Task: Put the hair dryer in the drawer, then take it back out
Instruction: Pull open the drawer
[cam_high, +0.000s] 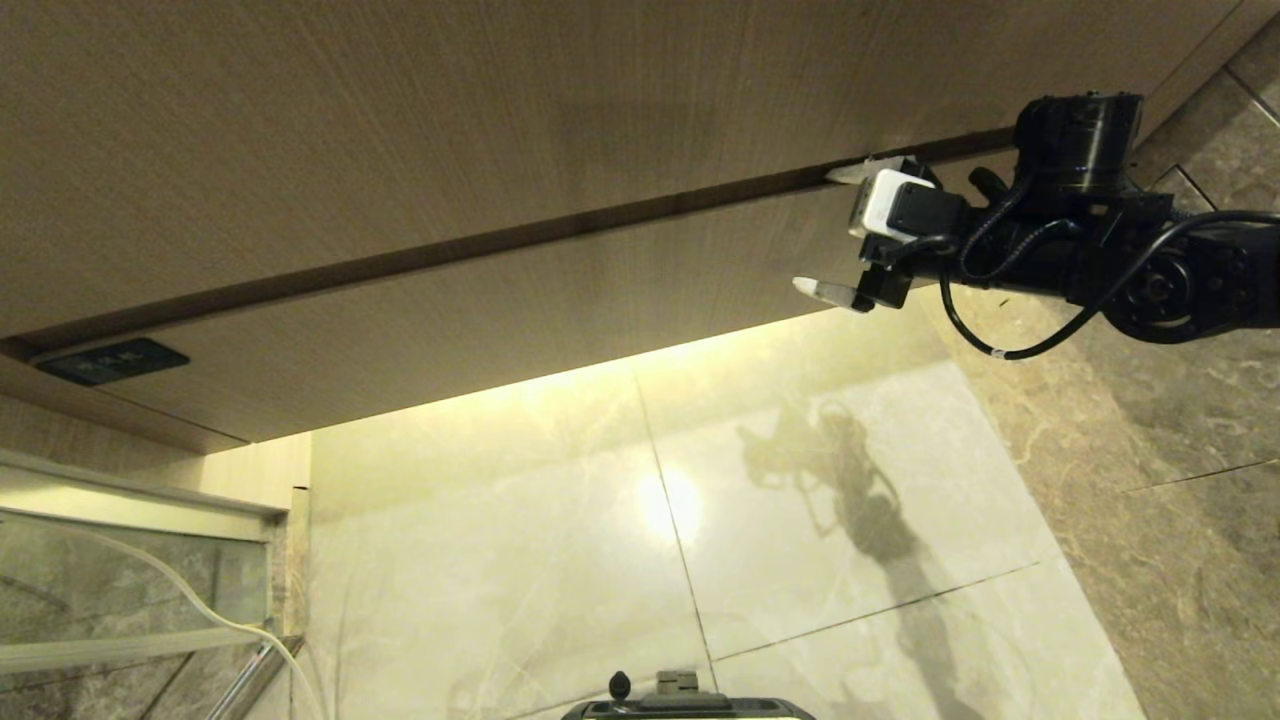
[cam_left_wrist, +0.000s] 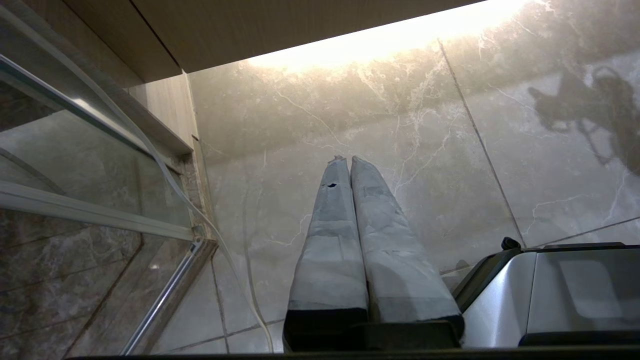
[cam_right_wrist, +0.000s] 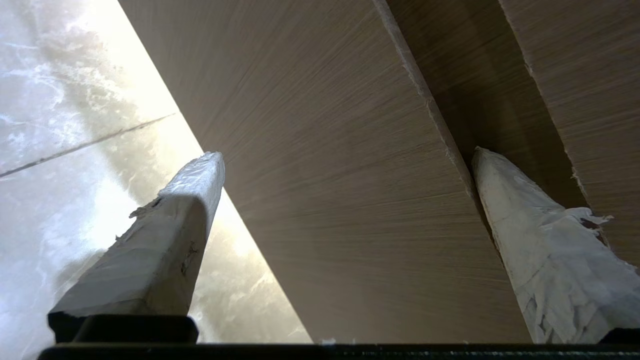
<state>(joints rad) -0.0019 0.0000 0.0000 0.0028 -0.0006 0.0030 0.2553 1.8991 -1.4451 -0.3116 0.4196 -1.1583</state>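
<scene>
Two wood-grain surfaces are being shown across most of the head view: the fixed panel (cam_high: 500, 110) above and, below the dark seam, the drawer (cam_high: 480, 320), which is being kept shut, its flat front flush and its small black label (cam_high: 112, 360) sitting at the corner. Below them the pale marble floor (cam_high: 800, 520) is being lit from under the cabinet. The right gripper (cam_high: 838, 232) is being held at the drawer's right end with its fingers spread wide and nothing between them; one fingertip (cam_right_wrist: 487, 165) is being set at the seam along the drawer's top edge and the other (cam_right_wrist: 200, 170) below the front's lower edge, probably so that the handleless front can be caught and pulled open. The left gripper (cam_left_wrist: 345, 160) is being kept parked low over the floor, its fingers pressed together and empty. The hair dryer is not being shown in any view, so its place cannot be told.
</scene>
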